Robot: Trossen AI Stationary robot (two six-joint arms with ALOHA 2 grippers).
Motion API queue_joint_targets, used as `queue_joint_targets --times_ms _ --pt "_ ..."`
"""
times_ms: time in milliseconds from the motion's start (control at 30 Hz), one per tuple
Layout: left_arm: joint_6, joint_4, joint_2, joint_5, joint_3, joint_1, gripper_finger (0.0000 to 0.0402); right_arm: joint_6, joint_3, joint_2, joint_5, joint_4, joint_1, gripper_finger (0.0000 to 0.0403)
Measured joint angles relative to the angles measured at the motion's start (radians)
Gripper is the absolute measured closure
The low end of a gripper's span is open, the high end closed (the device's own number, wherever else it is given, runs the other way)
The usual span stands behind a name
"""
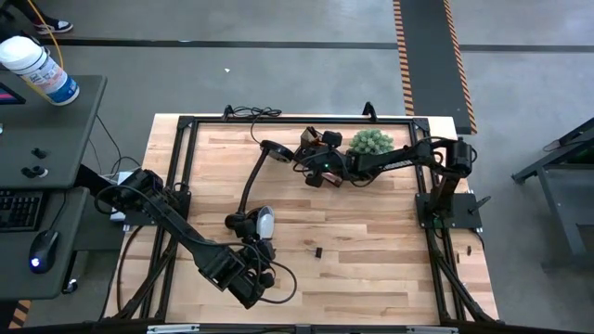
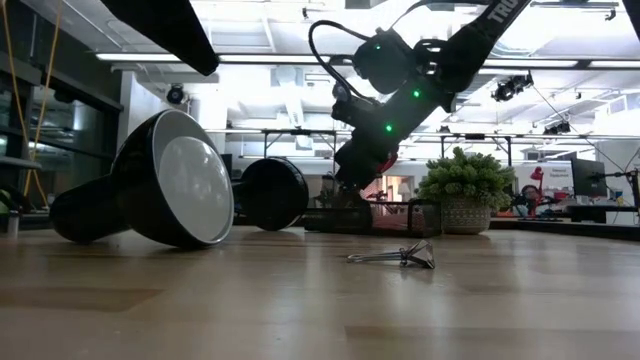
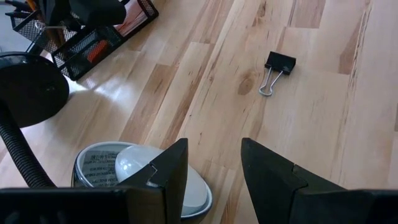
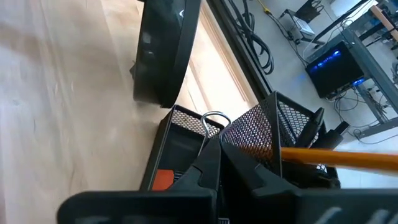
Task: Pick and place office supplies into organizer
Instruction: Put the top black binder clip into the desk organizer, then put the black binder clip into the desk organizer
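Note:
The organizer (image 1: 314, 148) is a black mesh caddy at the table's far side; in the right wrist view its low tray (image 4: 180, 140) and taller cup (image 4: 283, 121) show, with a yellow-orange pencil (image 4: 339, 159) and something orange (image 4: 163, 179) inside. My right gripper (image 4: 219, 152) hangs just over the tray, shut on a binder clip. A second black binder clip (image 3: 278, 65) lies flat on the wood (image 1: 317, 251) (image 2: 400, 257). My left gripper (image 3: 214, 165) is open near the table's near edge, over the lamp head, with the loose clip farther off toward the right. My right gripper pinches a binder clip between its fingertips, from above and slanting toward the tray. Only the clip's silver wire loop (image 4: 214, 118) sticks out past the fingers; the fingers hide the clip's black body. The clip is lifted clear, over the organizer's low tray.
A black desk lamp lies on its side: head (image 1: 260, 223) (image 2: 170, 180) right under my left gripper, curved neck, round base (image 1: 275, 150) beside the organizer. A green spiky plant ball (image 1: 369, 142) sits right of the organizer. Bare wood lies around the loose clip.

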Motion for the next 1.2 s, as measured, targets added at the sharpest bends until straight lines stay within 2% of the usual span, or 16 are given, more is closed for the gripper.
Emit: queue_joint_targets --times_ms 100,333,467,867,1200 --pt "0.000 0.000 0.000 0.000 0.000 0.000 0.0263 -0.003 0.000 0.000 0.000 -0.008 0.001 0.0392" --pt "0.000 0.000 0.000 0.000 0.000 0.000 0.0263 0.004 0.000 0.002 -0.002 -0.007 0.001 0.0323" --pt "0.000 0.000 0.000 0.000 0.000 0.000 0.0263 0.000 -0.002 0.002 0.000 -0.006 0.005 0.0302" --pt "0.000 -0.001 0.000 0.001 0.000 0.000 0.0263 -0.012 -0.004 0.004 0.020 0.011 0.066 0.0317" --pt "0.000 -0.001 0.000 0.008 0.000 0.000 0.0263 -0.080 -0.005 -0.019 0.083 0.034 0.121 0.0302"
